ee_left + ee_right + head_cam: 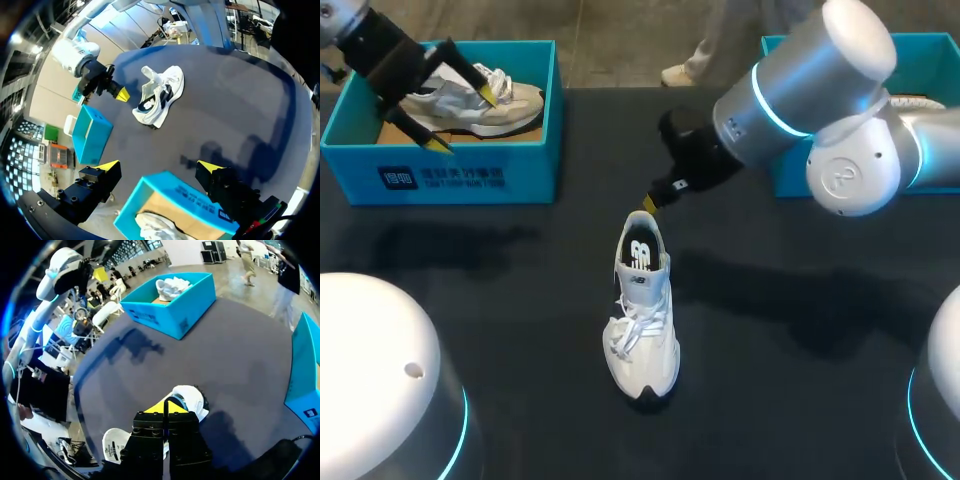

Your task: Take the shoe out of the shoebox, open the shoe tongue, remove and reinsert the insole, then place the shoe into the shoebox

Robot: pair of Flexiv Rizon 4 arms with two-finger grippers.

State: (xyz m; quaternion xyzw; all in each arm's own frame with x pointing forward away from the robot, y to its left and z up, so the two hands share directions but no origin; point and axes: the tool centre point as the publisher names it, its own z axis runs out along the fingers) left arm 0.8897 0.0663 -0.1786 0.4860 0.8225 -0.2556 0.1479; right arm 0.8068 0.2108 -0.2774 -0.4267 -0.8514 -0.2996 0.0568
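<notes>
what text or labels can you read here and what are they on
Nothing reads clearly.
left shoebox front: dark print, too blurred to read
shoe tongue: dark logo, no legible letters
right shoebox wall: small white label, too small to read

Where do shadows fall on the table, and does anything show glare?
Head view: soft shadows on the table beside the white shoe, both sides; bright highlights on the right arm. Right wrist view: arm shadow beside the shoebox.
</notes>
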